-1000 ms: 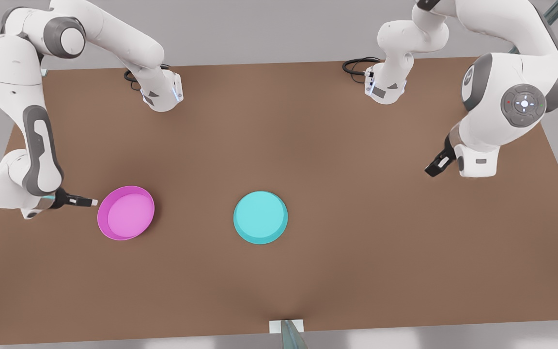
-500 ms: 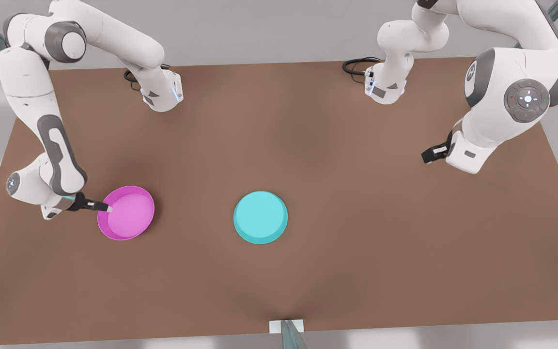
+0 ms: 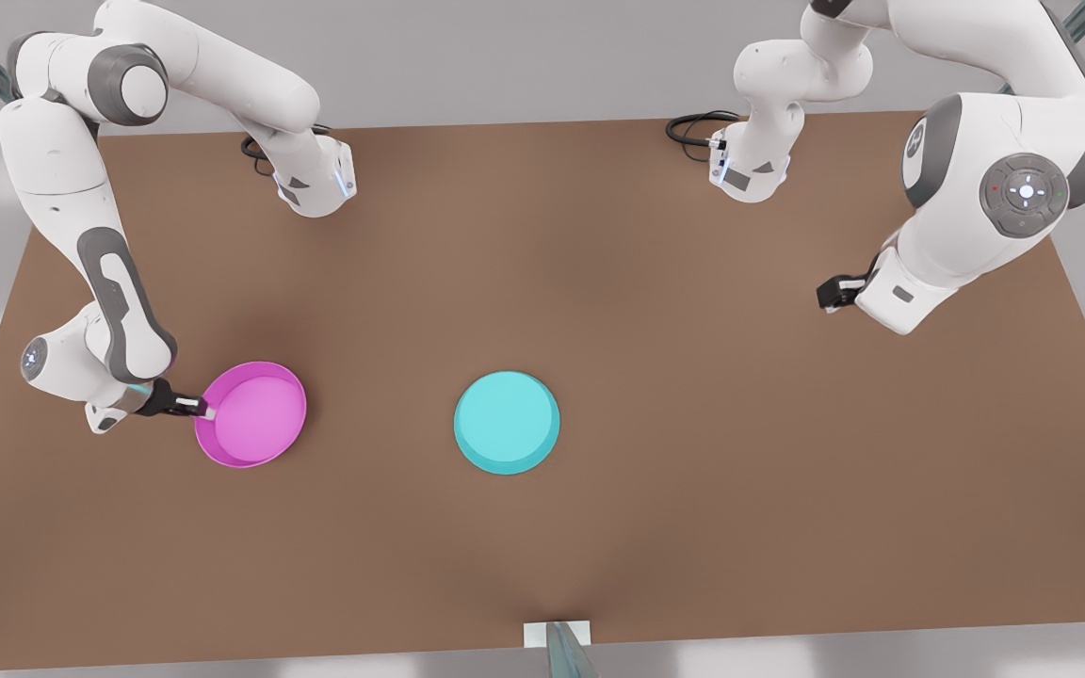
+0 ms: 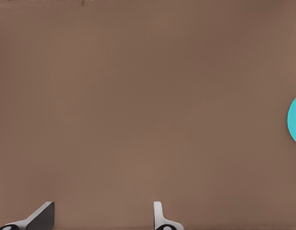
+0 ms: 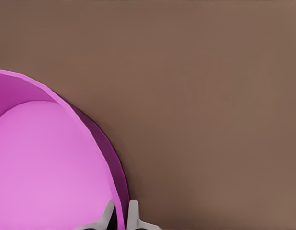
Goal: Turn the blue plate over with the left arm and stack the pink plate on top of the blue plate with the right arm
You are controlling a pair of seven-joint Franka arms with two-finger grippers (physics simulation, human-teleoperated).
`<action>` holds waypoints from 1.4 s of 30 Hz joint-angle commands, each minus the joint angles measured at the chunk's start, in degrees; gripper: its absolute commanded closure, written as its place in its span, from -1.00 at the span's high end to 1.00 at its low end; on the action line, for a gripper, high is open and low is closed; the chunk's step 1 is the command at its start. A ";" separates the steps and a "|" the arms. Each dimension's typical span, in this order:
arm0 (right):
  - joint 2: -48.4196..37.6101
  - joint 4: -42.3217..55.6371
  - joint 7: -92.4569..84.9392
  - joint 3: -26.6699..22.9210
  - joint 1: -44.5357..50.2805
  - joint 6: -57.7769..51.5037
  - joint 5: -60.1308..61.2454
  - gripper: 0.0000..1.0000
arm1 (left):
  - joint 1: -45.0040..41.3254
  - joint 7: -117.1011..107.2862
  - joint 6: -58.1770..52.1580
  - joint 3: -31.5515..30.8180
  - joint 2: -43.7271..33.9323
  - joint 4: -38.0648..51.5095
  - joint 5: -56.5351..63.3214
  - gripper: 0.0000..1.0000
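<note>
Broadly, brown table (image 3: 542,282) under everything, with both arm bases bolted at its far edge.

Next in bulk, left arm (image 3: 976,217) on the front view's right, folded high and waiting, well apart from both plates. Long cable loop (image 3: 688,127) beside its base. Right arm (image 3: 109,282) on the front view's left, reaching down to the table surface.

Then blue plate (image 3: 507,422) near the table's middle, lying flat with a plain face up; probably bottom up already, so likely flipped. Glimpsed too at the edge of the left wrist view (image 4: 295,120).

Pink plate (image 3: 255,414) towards the front view's left, well apart from the blue one, hollow side up, lighter inside showing (image 5: 47,163).

Smaller: right pincer (image 3: 199,407) clenched on the pink rim at the side away from the blue plate, one of its fingers (image 5: 108,214) inside the rim and the other outside. Left pincer (image 3: 830,294) released, fingers spread wide over bare table in its wrist view (image 4: 101,218).

Handling, as a judgement: light, stiff plastic, probably smooth and slippery, unlikely to break. Best taken by the raised rim, as now; held at one edge only, so liable to droop or swing when lifted. Worth keeping level and moving gently, then centring over the blue plate before letting go, since same size and little margin.

Nothing on the table between the two plates; left arm high and clear of that path.
</note>
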 commanded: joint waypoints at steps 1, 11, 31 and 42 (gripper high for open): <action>0.05 0.04 -2.53 0.09 -0.21 0.00 -0.43 -0.57 | 0.02 8.55 0.12 -0.05 -0.15 0.07 0.02 1.00; -6.19 3.90 -1.83 5.97 0.23 -12.57 3.00 -0.57 | 0.02 8.55 0.03 -0.05 -0.42 0.07 0.11 1.00; 2.08 15.42 52.75 -0.79 46.45 -2.03 -0.17 -0.57 | -0.07 8.55 -0.85 -0.14 -0.94 -0.11 0.02 1.00; 2.16 14.54 54.07 -0.88 49.10 1.84 -0.34 1.00 | -0.07 8.46 -1.81 -0.05 -1.12 -0.11 0.20 1.00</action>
